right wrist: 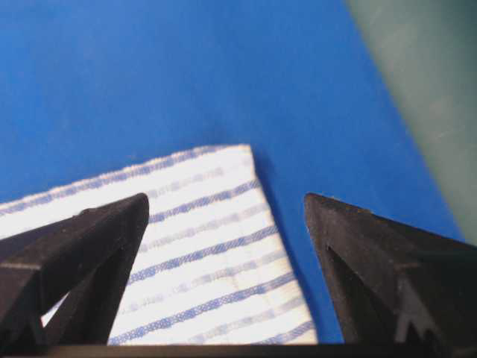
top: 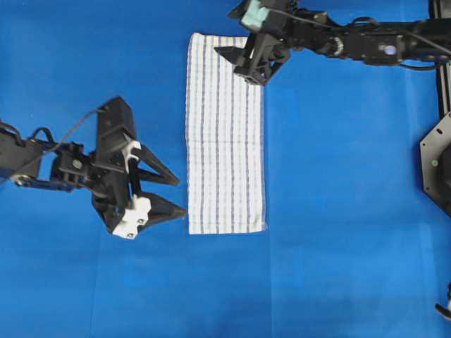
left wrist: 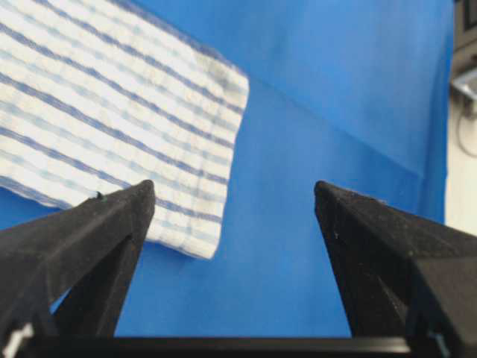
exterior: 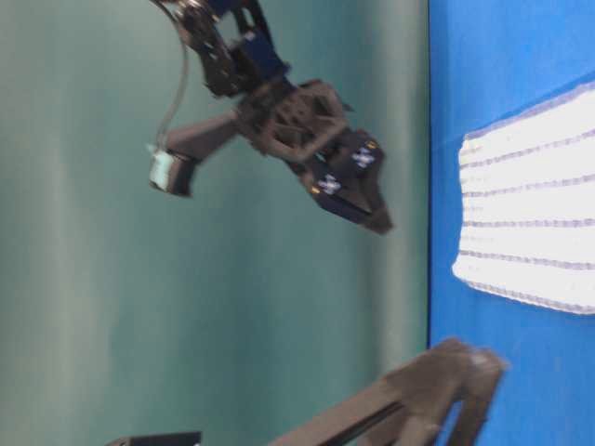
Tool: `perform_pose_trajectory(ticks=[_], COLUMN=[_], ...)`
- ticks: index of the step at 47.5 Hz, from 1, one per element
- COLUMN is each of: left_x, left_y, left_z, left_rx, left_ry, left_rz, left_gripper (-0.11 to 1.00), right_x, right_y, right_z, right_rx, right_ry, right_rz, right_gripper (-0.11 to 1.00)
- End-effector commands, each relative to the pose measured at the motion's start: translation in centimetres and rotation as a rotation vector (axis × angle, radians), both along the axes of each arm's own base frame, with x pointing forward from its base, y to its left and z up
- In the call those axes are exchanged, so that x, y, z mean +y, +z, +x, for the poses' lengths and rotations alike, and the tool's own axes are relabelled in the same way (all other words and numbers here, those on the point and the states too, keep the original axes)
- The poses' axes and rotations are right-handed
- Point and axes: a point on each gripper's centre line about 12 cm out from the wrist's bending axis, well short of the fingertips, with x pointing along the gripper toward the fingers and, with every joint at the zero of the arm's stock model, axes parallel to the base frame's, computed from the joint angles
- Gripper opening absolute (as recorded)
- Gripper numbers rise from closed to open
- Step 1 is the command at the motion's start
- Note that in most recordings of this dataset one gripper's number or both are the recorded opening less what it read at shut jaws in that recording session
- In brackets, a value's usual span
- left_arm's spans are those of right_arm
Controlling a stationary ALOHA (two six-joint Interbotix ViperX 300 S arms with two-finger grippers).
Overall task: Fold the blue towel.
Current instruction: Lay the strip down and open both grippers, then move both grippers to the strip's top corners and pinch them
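From overhead, the blue towel (top: 225, 134) is seen lying flat as a long strip on the blue worktop (top: 352, 211). The left hand (top: 177, 196) is spread wide and empty just beside the towel's lower left edge. The right hand (top: 243, 62) is released above its upper right corner.

At table level, the right hand (exterior: 376, 218) is seen apart from the towel (exterior: 530, 223).

In the left wrist view, the fingers (left wrist: 89, 246) are parted, nothing between them.

In the right wrist view, the fingers (right wrist: 82, 253) are spread over the towel's corner (right wrist: 216, 246).

You have the blue towel (top: 225, 134) lying flat on the table covering (top: 338, 211), long axis running twelve to six. Your left gripper (top: 177, 196) sits at its eight o'clock, the right gripper (top: 243, 65) over its one o'clock corner.
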Motion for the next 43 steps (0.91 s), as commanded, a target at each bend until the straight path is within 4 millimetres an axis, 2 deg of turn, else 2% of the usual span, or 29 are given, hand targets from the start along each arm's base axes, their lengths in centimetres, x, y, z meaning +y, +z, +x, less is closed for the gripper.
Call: perform_pose_trajectory(ticks=[1, 10, 25, 33, 43], left_x=[1.2, 4.6, 12.0, 15.3, 18.3], left_y=[1.5, 2.4, 3.3, 2.6, 1.4], left_z=[0.0, 0.5, 2.5, 3.2, 3.3], left_rx=[-0.047, -0.082, -0.078, -0.033, 0.013], left_ry=[0.019, 0.045, 0.102, 0.13, 0.174], left_rz=[0.021, 0.164, 0.463, 0.554, 0.588], left_gripper=[0.82, 0.82, 0.82, 0.82, 0.82], right_x=[0.4, 1.4, 2.8, 2.9, 2.5], right_y=[3.0, 4.6, 4.5, 4.0, 2.8], right_z=[-0.8, -3.2, -7.3, -7.8, -7.4], right_rx=[-0.063, -0.093, -0.103, -0.096, -0.073], right_ry=[0.002, 0.005, -0.019, -0.03, -0.044], right_rz=[-0.036, -0.057, -0.076, -0.082, -0.085], right_gripper=[0.89, 0.89, 0.88, 0.88, 0.88])
